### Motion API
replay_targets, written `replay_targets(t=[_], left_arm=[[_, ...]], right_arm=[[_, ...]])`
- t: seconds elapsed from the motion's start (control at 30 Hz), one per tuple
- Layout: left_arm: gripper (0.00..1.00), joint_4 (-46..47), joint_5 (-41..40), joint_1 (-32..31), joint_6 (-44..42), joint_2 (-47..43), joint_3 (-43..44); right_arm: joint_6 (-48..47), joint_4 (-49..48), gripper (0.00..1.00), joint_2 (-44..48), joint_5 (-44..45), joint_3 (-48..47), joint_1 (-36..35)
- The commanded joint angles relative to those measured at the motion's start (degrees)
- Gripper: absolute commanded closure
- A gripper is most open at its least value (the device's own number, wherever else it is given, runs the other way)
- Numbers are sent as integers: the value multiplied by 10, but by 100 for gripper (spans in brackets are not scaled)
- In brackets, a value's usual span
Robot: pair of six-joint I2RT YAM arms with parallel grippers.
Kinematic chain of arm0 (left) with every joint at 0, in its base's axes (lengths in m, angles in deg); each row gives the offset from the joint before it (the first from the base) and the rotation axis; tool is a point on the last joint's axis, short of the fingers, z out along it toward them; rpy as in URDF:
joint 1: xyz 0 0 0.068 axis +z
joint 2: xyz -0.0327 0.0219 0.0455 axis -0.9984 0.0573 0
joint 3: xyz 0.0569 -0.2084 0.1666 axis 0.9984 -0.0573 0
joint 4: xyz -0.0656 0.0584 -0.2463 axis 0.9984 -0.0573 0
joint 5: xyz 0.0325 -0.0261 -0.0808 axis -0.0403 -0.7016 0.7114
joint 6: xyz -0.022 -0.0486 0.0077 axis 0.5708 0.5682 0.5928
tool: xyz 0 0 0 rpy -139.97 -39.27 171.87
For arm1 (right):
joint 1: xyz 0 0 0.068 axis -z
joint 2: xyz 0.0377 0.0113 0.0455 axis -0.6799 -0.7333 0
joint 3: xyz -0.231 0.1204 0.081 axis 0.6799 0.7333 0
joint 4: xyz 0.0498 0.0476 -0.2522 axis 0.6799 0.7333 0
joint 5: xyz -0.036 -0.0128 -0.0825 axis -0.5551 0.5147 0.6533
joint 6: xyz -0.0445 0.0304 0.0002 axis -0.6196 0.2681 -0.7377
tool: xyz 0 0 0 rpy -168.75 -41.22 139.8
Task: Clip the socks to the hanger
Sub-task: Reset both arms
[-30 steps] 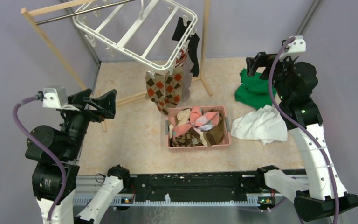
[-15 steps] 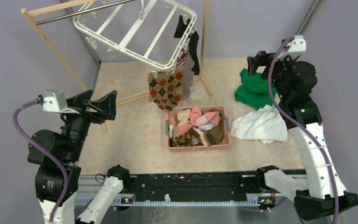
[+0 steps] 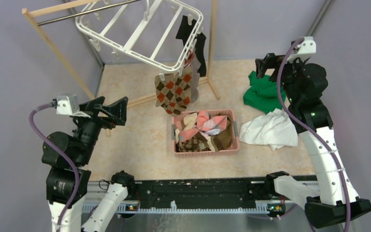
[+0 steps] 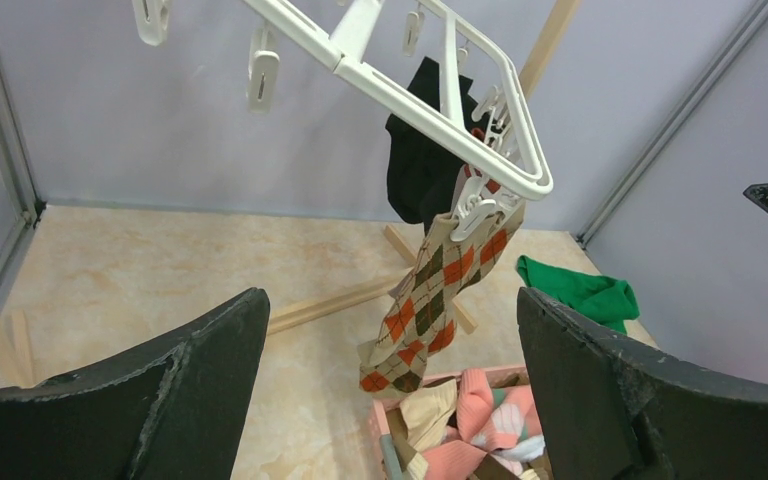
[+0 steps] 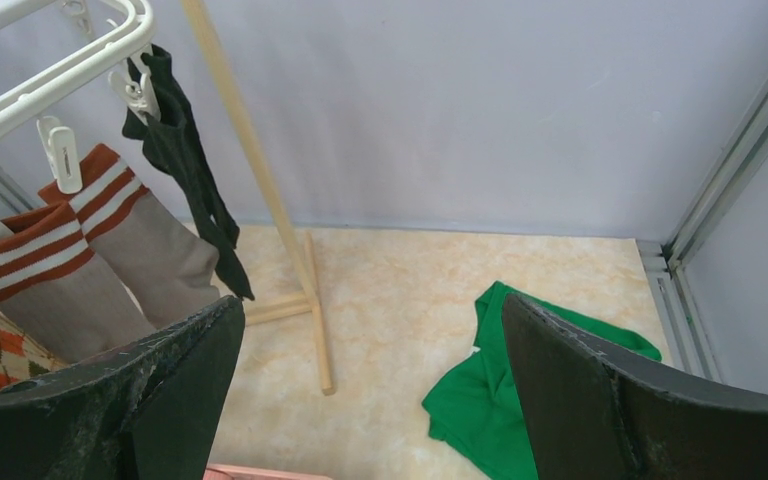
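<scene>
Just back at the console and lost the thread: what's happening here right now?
Both arms are raised with nothing held: the left pincer and right pincer are open and empty. The hanger already carries an argyle sock, striped-cuff socks and black socks clipped along one side. The pink basket below holds more socks, not yet picked. A green cloth and white cloth lie to its right.

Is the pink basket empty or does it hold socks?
Not empty: the basket holds a heap of socks, pink, cream and argyle, up to its rim.
</scene>
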Motion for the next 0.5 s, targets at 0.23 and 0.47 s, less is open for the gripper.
replay_targets(t=[0.23, 0.47], left_arm=[[1, 53, 4, -1, 22, -17, -37], [1, 59, 1, -1, 22, -20, -45]], right_arm=[[-6, -30, 2, -2, -4, 8, 0], [-9, -30, 2, -4, -5, 9, -1]])
